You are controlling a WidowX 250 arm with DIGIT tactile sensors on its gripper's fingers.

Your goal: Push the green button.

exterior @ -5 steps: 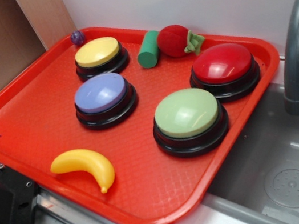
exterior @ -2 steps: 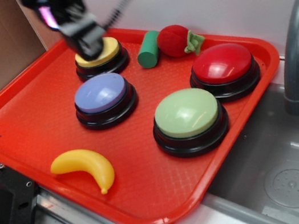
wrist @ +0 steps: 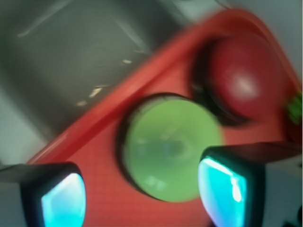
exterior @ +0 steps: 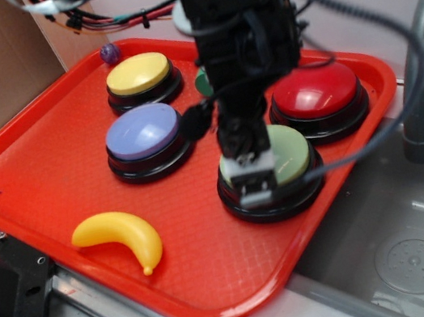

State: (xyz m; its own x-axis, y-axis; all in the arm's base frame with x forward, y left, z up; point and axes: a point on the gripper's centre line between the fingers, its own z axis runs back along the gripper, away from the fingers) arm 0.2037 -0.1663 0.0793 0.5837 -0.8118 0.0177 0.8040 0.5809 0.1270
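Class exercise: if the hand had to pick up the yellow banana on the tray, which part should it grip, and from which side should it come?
Grip the banana across its thick middle, coming straight down from above. It lies flat on the red tray, curved, with open tray on both long sides, so the fingers would probably fit either side. The tapered ends look likelier to slip.

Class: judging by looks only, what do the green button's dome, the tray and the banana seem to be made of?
Green button: likely smooth glossy plastic; its dome carries soft highlights. Tray: probably rigid plastic, with a fine embossed grid and semi-matte sheen. Banana: apparently moulded toy plastic or rubber, uniformly yellow and slightly shiny.
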